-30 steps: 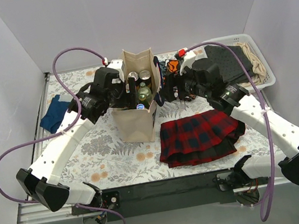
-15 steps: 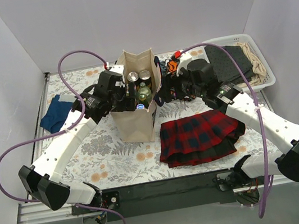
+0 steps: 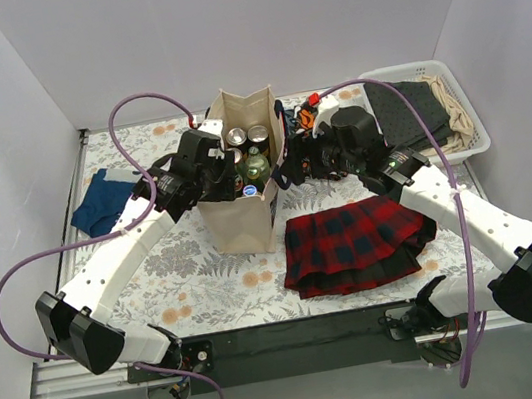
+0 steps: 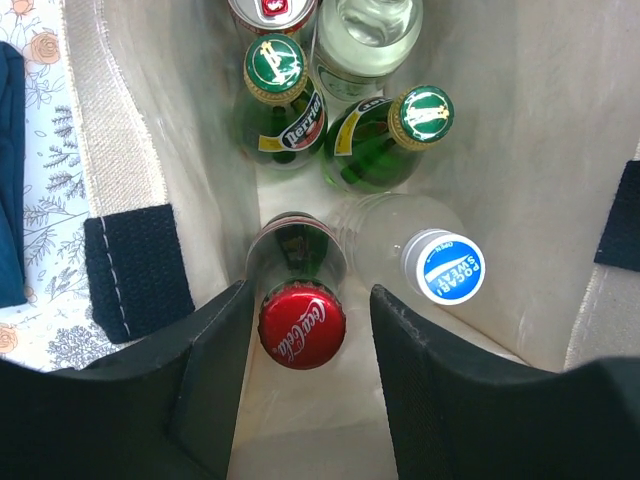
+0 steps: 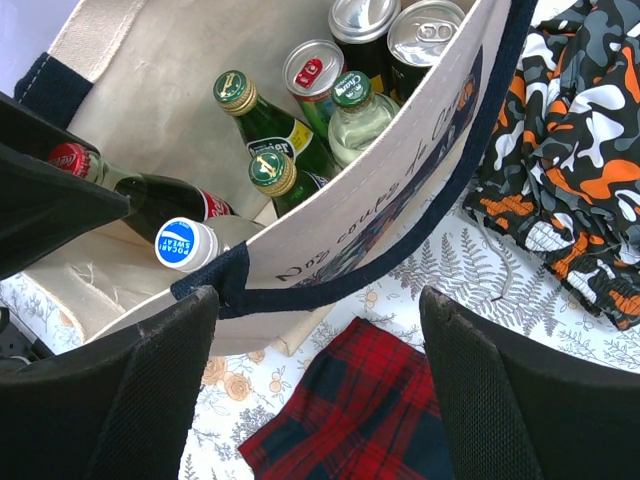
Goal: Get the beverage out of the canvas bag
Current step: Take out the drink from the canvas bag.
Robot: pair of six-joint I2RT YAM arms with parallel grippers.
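Observation:
The cream canvas bag [image 3: 239, 219] stands upright mid-table, and its inside wall [image 4: 520, 150] shows in the left wrist view. Inside are several beverages: a dark bottle with a red Coca-Cola cap [image 4: 302, 325], two green Perrier bottles [image 4: 280, 100], a clear Pocari Sweat bottle [image 4: 443, 267] and cans [image 5: 425, 30]. My left gripper [image 4: 305, 340] reaches into the bag's left side, its fingers straddling the red cap. The left finger is almost on the cap and a gap shows at the right finger. My right gripper [image 5: 318, 300] is open just outside the bag's right wall, by the navy strap [image 5: 300, 285].
A red plaid cloth [image 3: 354, 241] lies right of the bag, under the right arm. A camouflage cloth [image 5: 570, 150] lies behind it. A white basket [image 3: 434, 112] of folded clothes sits at the back right, and a blue cloth [image 3: 99, 201] lies at the left.
My left gripper has pushed further into the bag and its fingers have narrowed around the red cap. The right arm has edged slightly toward the bag.

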